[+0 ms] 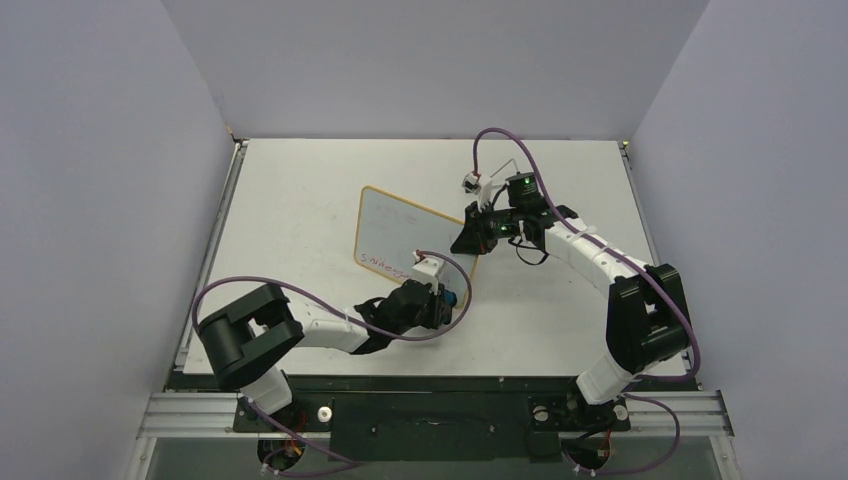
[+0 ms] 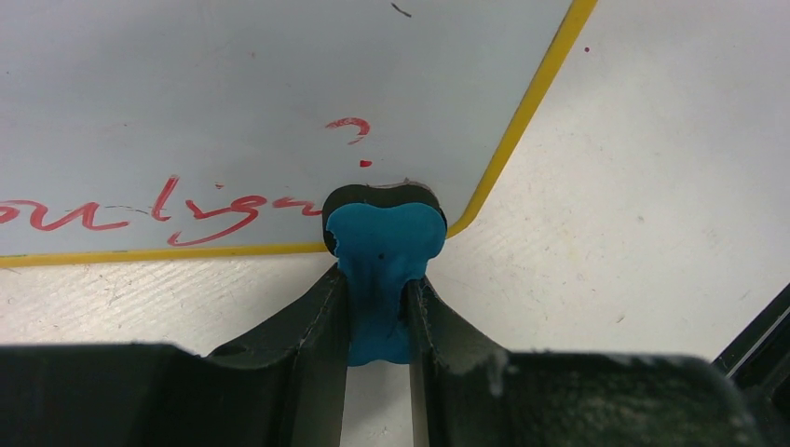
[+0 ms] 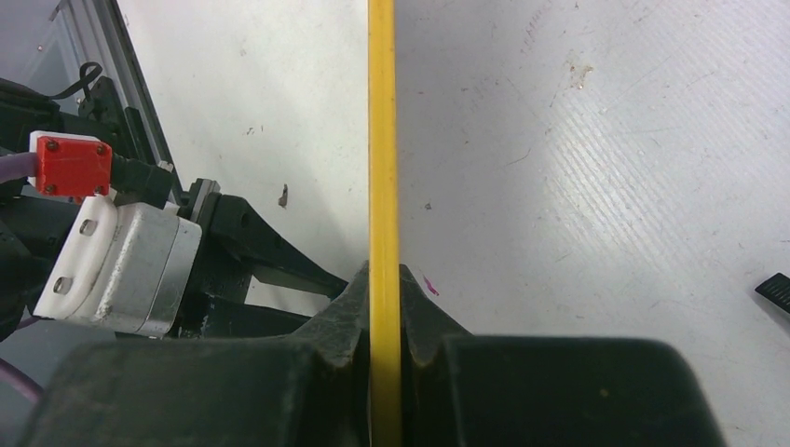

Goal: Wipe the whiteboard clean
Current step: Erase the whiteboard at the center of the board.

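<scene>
The left hand (image 2: 377,289) is closed on a blue eraser (image 2: 384,237), pinched between both fingers. The eraser's dark pad meets the whiteboard (image 2: 233,84) at its corner, just right of the red writing (image 2: 200,209) that runs along the board's near edge. The right hand (image 3: 384,307) is clamped tight on the board's thin yellow frame (image 3: 382,140), at the side away from the left arm. The whiteboard is held tilted over the middle of the tabletop (image 1: 300,180), turned at an angle between the two arms.

2 black-and-white arms (image 1: 330,330), looping purple cables (image 1: 493,130), green lights (image 1: 522,181), black jaws, red-capped white connector (image 3: 70,168)
</scene>
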`<state>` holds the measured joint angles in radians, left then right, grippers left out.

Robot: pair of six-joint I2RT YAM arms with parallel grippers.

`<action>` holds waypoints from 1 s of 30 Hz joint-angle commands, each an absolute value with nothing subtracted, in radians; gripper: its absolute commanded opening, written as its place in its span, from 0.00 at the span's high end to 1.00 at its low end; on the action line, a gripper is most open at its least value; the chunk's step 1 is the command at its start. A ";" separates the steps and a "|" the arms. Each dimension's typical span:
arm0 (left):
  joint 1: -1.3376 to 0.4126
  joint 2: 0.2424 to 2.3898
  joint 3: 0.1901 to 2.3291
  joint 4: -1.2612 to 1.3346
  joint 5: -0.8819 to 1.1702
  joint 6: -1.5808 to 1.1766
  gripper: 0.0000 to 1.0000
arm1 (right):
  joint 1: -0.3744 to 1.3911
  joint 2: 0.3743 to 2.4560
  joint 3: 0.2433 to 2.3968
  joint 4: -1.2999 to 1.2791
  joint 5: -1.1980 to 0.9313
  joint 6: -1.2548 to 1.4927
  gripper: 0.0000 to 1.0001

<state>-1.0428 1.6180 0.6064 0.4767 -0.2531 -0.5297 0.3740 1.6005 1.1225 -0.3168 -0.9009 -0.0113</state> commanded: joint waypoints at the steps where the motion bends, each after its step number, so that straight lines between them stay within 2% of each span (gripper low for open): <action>1: -1.022 1.570 0.608 0.521 -0.288 -0.527 1.00 | 0.388 1.581 1.134 -0.347 -0.931 0.008 1.00; 9: -0.888 1.344 0.461 0.508 -0.289 -0.543 1.00 | 0.388 1.581 1.134 -0.348 -0.930 0.008 1.00; 15: -0.869 1.262 0.373 0.595 -0.217 -0.498 1.00 | 0.389 1.583 1.134 -0.346 -0.927 0.008 1.00; 21: -0.868 1.297 0.335 0.685 -0.153 -0.494 1.00 | 0.389 1.585 1.134 -0.345 -0.926 0.008 1.00; 30: -0.905 1.469 0.424 0.782 -0.147 -0.473 1.00 | 0.389 1.583 1.133 -0.345 -0.926 0.008 1.00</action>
<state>-0.8799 1.3964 0.3408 0.6712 -0.1535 -0.4931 0.3752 1.6005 1.1225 -0.3313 -0.9104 0.0113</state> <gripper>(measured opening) 0.213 0.018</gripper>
